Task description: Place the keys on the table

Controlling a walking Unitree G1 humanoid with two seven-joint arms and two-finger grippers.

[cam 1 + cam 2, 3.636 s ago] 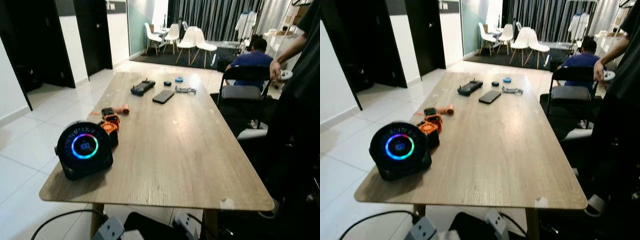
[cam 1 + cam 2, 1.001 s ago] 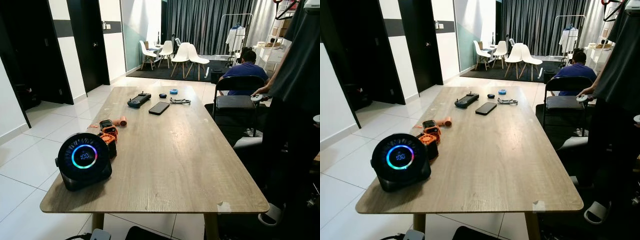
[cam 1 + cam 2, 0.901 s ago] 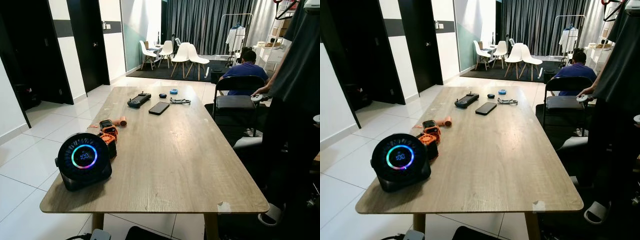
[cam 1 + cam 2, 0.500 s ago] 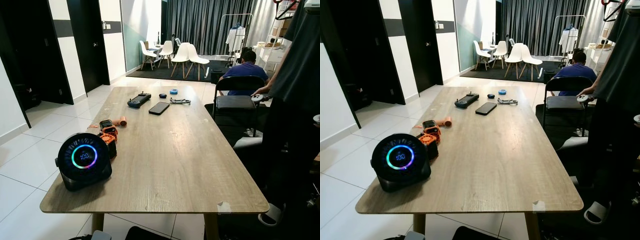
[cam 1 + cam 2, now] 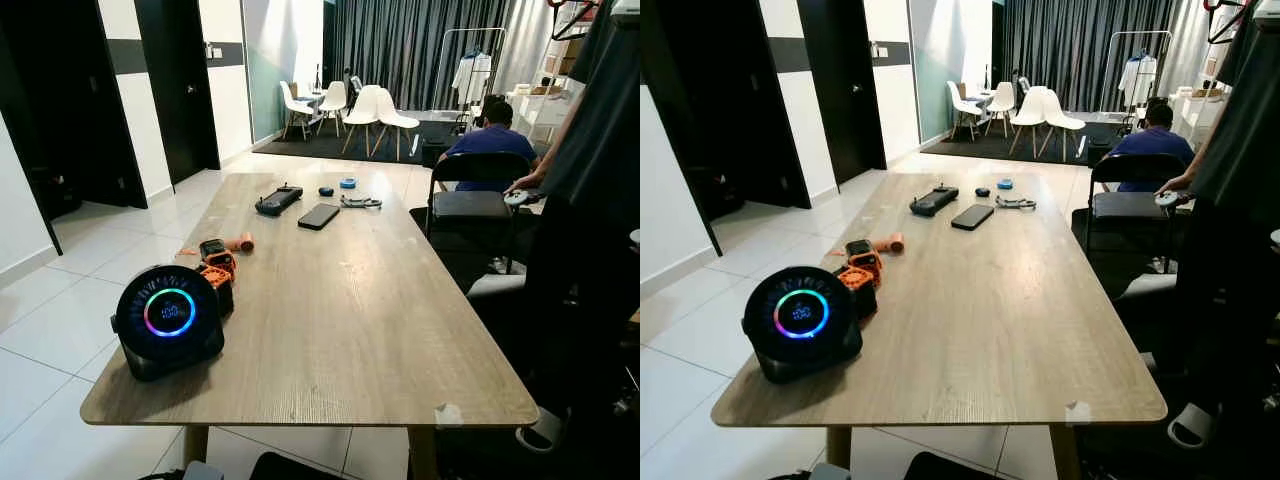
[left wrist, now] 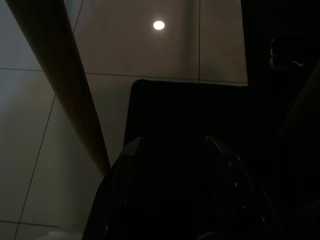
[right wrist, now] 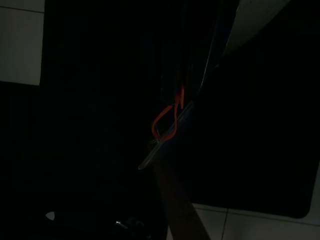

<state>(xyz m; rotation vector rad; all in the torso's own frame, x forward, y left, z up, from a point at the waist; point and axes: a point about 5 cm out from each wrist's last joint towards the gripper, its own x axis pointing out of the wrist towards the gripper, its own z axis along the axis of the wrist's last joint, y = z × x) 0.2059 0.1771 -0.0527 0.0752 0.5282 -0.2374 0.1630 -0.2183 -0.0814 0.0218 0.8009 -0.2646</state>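
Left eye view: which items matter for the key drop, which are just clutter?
Job:
- table, the drop surface
- keys, probably the orange loop with a thin metal piece seen dimly in the right wrist view

Lying about:
- round black device with glowing ring
- orange-and-black gadgets
- phone
- black controller
- folding chair

Both arms hang low in shadow.
The left hand points down, its two black fingers spread apart. The right hand is too dark to make out its fingers.
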